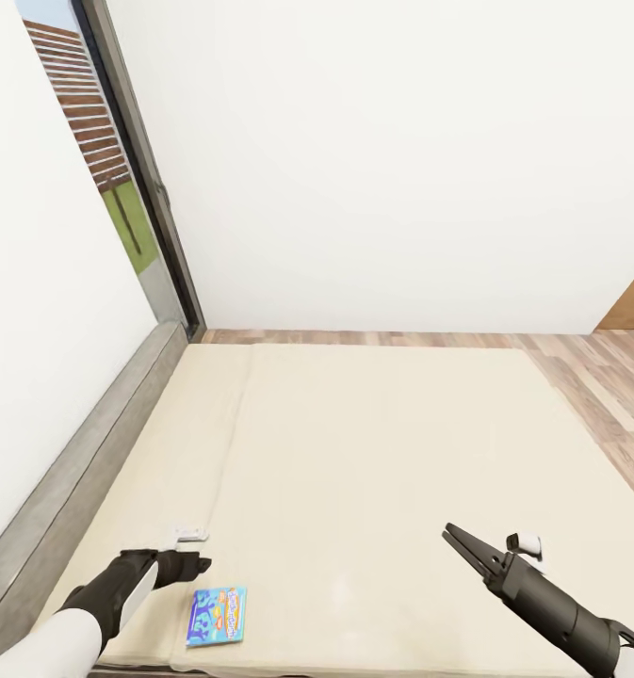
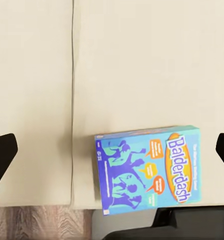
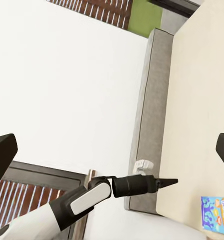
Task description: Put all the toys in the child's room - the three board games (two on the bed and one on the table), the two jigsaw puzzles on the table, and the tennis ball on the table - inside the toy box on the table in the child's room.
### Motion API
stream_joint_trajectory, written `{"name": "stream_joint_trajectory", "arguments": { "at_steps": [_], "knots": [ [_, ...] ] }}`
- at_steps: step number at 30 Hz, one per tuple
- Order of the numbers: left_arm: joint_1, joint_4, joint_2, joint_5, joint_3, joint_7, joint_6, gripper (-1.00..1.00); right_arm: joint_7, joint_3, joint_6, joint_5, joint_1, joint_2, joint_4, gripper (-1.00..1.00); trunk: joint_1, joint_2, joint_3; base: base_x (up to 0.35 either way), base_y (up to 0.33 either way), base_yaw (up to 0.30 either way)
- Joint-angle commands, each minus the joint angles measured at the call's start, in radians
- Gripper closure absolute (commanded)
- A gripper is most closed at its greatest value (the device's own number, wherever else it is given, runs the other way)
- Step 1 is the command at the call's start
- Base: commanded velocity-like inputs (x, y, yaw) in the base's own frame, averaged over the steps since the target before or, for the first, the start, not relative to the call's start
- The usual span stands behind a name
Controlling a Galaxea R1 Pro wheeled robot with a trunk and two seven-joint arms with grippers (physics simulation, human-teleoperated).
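A small blue board game point(image 1: 216, 616) lies flat on the bed's beige mattress point(image 1: 382, 452), close to the near edge. In the left wrist view its lid point(image 2: 147, 169) reads "Balderdash". My left gripper point(image 1: 202, 565) hovers just left of the box and a little beyond it. Its dark fingertips point(image 2: 3, 155) stand wide apart, so it is open and empty. Over the mattress at the near right, my right gripper point(image 1: 456, 539) is open too, holding nothing. The right wrist view shows the left arm point(image 3: 92, 196) and a corner of the blue box point(image 3: 216, 214).
A grey bed frame point(image 1: 100, 443) runs along the mattress's left side below a white wall. A tall dark-framed window point(image 1: 119, 169) stands at the far left corner. Wood-plank floor point(image 1: 590, 377) lies beyond and to the right of the bed.
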Motion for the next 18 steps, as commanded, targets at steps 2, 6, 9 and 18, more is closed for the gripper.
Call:
{"name": "stream_joint_trajectory", "arguments": {
  "at_steps": [2,6,9,18],
  "knots": [
    [0.000,0.003,0.000,0.009,-0.006,0.001,0.010,-1.00,0.000,-0.001,0.005,-0.003,0.000,0.002,-0.001,-1.00,0.001,-0.002,-0.002,0.000,0.000,0.000],
    [0.000,0.012,-0.001,0.009,-0.006,0.001,0.021,-1.00,0.001,-0.001,0.005,-0.003,0.001,0.005,-0.001,-1.00,0.001,-0.002,-0.002,0.000,0.000,0.000],
    [0.000,0.014,-0.001,0.009,-0.006,0.001,0.023,-1.00,0.002,-0.009,0.004,-0.004,0.003,0.005,-0.002,-1.00,0.001,-0.002,-0.002,0.000,0.000,0.000],
    [0.000,0.016,0.000,0.010,-0.005,0.000,0.032,-1.00,0.006,-0.058,0.008,-0.005,0.006,0.006,-0.001,-1.00,0.001,-0.002,-0.007,0.000,0.000,0.000]
  ]
}}
